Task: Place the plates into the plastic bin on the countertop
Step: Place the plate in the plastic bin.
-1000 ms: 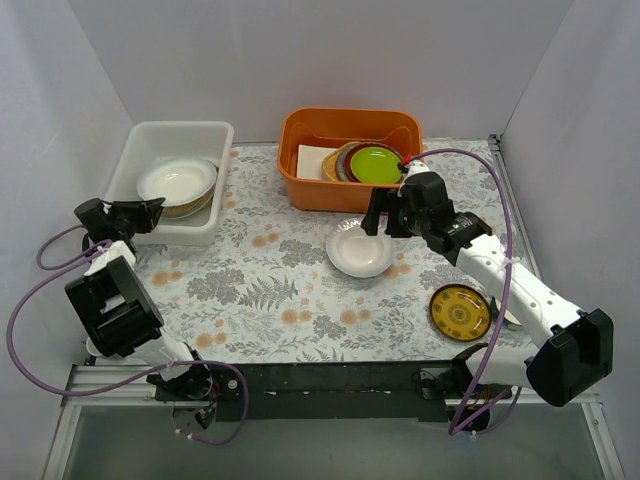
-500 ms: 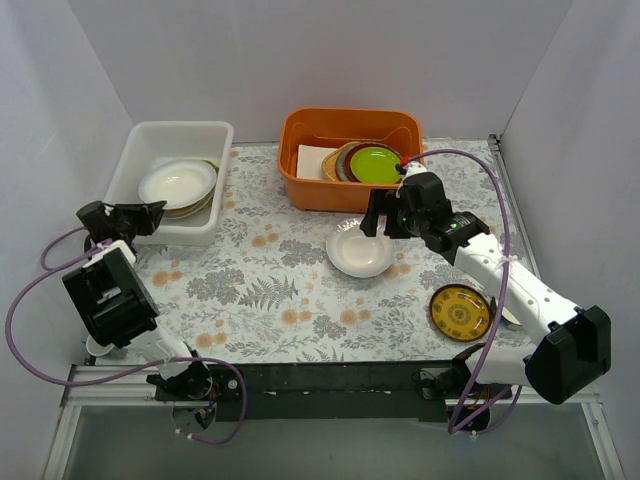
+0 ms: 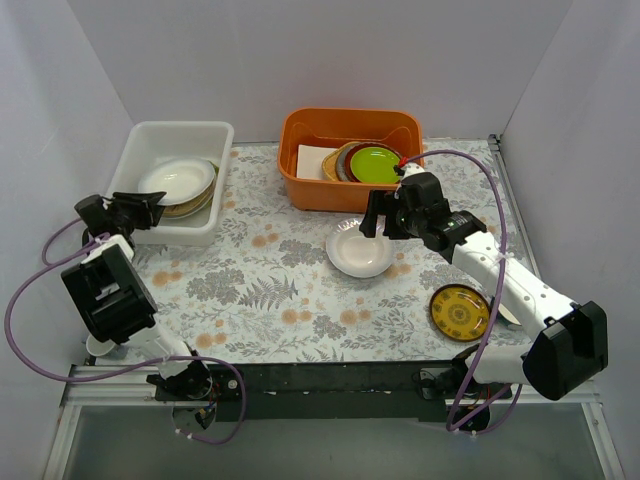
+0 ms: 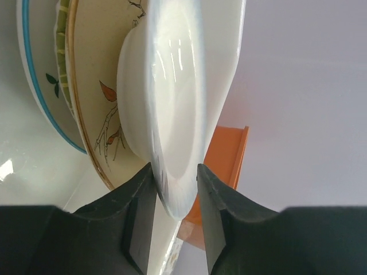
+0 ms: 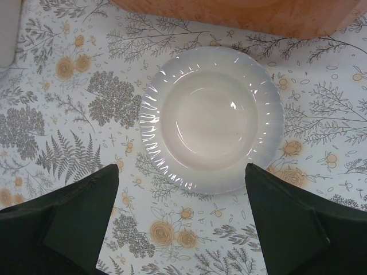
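White plate (image 4: pixel 172 103) between left gripper (image 4: pixel 175 175) fingers

Bright, even light is falling from above; small glints are shining on the white plate (image 5: pixel 212 118), and shadows are looking soft.

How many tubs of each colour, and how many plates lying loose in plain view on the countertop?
white tub: 1
orange tub: 1
white plate on the countertop: 1
dark gold plate on the countertop: 1
Total: 4
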Robot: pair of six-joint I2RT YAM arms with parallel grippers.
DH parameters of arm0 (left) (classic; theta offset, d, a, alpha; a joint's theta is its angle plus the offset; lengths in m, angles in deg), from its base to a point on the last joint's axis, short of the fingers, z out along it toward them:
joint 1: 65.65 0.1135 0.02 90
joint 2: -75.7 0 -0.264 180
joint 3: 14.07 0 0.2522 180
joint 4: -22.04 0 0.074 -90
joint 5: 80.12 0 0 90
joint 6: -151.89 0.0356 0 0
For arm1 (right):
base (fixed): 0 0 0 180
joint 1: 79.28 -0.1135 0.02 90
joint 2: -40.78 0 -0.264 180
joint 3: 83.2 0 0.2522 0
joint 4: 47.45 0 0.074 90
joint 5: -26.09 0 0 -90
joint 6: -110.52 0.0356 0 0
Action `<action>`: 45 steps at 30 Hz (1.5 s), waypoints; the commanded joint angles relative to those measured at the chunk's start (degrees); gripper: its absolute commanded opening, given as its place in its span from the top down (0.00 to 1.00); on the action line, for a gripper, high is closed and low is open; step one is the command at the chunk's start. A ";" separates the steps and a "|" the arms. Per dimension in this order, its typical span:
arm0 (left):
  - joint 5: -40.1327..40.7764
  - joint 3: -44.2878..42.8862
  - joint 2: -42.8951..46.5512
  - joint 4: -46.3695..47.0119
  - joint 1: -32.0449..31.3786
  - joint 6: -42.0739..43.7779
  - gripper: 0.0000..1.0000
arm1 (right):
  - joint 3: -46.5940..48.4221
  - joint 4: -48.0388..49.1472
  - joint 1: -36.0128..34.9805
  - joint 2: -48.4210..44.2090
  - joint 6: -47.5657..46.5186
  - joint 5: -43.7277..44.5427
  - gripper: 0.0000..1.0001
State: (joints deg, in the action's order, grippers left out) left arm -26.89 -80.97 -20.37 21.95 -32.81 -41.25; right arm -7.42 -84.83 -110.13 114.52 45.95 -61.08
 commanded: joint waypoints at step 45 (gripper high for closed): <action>-1.37 -1.17 24.69 -36.43 -0.32 10.40 0.02 | 2.32 0.50 0.97 -3.77 0.15 -2.39 0.02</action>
State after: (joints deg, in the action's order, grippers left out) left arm -28.01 -81.65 -0.92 -10.16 -32.74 -35.26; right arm -7.39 -85.05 -109.35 112.60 46.06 -62.70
